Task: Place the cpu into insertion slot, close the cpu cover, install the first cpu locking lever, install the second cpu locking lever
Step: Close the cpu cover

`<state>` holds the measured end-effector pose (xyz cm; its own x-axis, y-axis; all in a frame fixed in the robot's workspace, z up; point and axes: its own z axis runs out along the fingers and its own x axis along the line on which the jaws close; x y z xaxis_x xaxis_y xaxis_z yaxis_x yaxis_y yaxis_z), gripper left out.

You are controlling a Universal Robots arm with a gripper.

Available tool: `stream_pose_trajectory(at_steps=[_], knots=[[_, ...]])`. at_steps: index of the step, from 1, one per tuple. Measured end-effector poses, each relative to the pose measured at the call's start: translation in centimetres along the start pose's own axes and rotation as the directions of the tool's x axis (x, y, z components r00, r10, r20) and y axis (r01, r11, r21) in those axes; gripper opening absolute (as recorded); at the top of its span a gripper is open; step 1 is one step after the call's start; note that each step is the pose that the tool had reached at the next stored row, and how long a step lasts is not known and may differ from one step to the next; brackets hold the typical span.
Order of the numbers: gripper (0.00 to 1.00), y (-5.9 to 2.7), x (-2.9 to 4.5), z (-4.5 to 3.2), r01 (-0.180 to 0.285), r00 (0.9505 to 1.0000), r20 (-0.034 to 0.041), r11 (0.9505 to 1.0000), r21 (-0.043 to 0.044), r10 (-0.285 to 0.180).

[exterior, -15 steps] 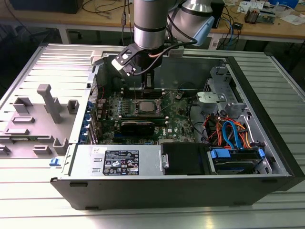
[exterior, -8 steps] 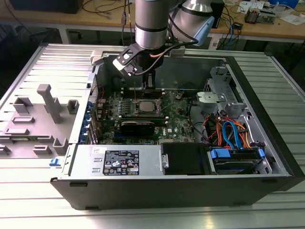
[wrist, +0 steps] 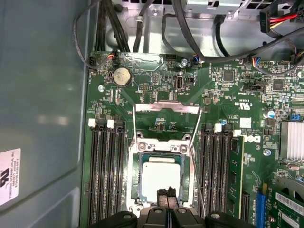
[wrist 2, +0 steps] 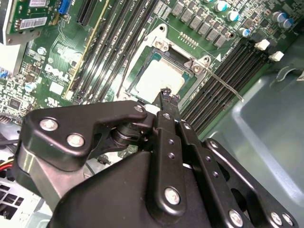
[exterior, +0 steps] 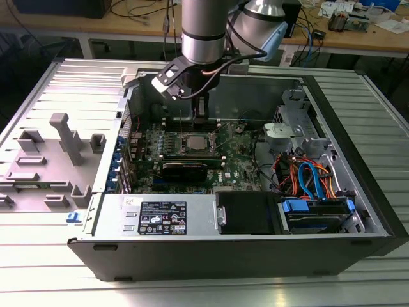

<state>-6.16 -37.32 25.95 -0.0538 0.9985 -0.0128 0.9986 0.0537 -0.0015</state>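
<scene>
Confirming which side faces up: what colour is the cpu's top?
Plain silver-grey; the cpu shows best in the first wrist view.

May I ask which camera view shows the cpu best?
The first wrist view: the cpu lies square to the camera in the insertion slot, one edge behind the end effector. The second wrist view shows the cpu slanted, partly behind the end effector. The exterior view shows the cpu small and distant.

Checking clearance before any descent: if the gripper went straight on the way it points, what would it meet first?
Most likely the cpu, near its edge, seated in the insertion slot. The gripper, jaws shut, points down at it; the gap is hard to judge.
</scene>
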Motion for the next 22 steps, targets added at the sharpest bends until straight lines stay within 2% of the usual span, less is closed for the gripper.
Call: stream_pose_trajectory(at_steps=[4, 11, 22], knots=[[0.11, 0.0, -0.01, -0.54, 0.0, 1.0, 0.0, 1.0, 0.0, 0.0], [0.11, 0.16, -0.02, -0.58, 0.0, 1.0, 0.0002, 1.0, 0.0001, 0.0], [0.11, 1.73, -0.1, -0.58, 0.0, 1.0, 0.0, 1.0, 0.0, 0.0]])
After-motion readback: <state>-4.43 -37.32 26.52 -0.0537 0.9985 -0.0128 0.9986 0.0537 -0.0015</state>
